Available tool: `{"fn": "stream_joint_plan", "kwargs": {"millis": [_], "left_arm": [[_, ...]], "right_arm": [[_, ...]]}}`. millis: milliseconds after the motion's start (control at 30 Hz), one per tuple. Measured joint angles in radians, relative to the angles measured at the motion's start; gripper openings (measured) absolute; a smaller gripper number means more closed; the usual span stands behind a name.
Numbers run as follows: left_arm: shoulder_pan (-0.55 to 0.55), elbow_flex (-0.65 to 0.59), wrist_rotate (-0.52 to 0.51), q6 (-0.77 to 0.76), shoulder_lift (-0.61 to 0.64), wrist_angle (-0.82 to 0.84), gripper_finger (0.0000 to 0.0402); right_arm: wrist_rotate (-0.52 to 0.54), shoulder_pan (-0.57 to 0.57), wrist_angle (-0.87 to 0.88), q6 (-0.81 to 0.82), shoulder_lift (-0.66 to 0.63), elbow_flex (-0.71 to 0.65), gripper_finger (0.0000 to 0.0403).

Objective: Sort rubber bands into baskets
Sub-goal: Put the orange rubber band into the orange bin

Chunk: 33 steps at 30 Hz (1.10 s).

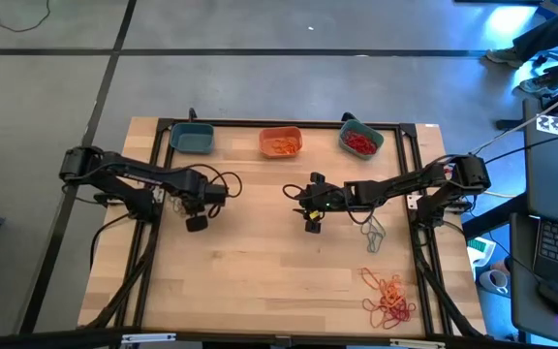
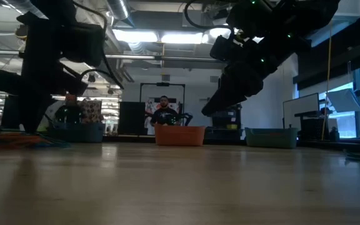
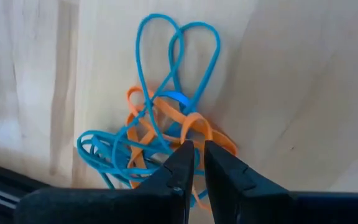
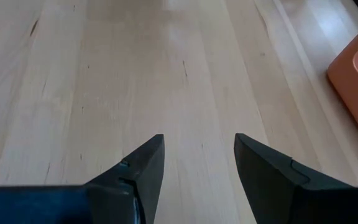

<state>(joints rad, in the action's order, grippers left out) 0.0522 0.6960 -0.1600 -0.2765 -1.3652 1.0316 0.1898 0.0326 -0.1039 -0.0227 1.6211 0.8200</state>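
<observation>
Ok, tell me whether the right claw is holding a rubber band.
No, the right claw is open with only bare table showing between its fingers.

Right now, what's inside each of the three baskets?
Orange basket holds orange rubber bands; right teal basket holds red ones. Left teal basket looks bare, though its floor is hard to make out.

Three baskets stand in a row along the far edge of the bench (image 1: 260, 262): the left basket (image 1: 193, 139), the middle basket (image 1: 280, 142) and the right basket (image 1: 360, 140). The middle and right ones have rubber bands in them. A heap of rubber bands (image 1: 389, 299) lies at the near right, with a few loose bands (image 1: 373, 233) just beyond it. The left tool (image 1: 198, 222) is left of centre, the right tool (image 1: 312, 225) near the centre.
</observation>
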Motion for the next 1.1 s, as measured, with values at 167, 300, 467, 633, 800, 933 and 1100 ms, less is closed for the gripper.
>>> {"fn": "stream_joint_plan", "kwargs": {"millis": [167,300,467,633,800,933,1100], "left_arm": [[0.026,0.0,-0.017,-0.008,-0.014,-0.001,0.0035],[0.037,0.0,-0.01,-0.005,-0.044,-0.001,0.0035],[0.036,0.0,-0.006,-0.001,-0.089,-0.005,0.0035],[0.036,0.0,-0.007,-0.001,-0.099,-0.017,0.0034],[0.035,0.0,-0.009,0.01,-0.098,-0.05,0.0007],[0.022,0.001,-0.032,0.002,-0.096,-0.045,0.0005],[-0.031,0.027,-0.033,0.003,-0.089,-0.045,0.0003]], "right_arm": [[0.0,0.0,0.0,0.0,0.0,0.0,0.0195],[0.0,0.0,0.001,0.0,0.0,0.0,0.0195],[-0.001,0.001,0.001,0.0,0.0,0.0,0.0195],[-0.001,0.001,0.001,0.0,0.0,0.0,0.0195],[-0.001,0.001,0.001,0.0,0.0,0.0,0.0195],[-0.001,0.001,0.001,0.0,0.0,0.0,0.0195],[-0.001,0.001,0.002,0.0,0.0,0.0,0.0195]]}}
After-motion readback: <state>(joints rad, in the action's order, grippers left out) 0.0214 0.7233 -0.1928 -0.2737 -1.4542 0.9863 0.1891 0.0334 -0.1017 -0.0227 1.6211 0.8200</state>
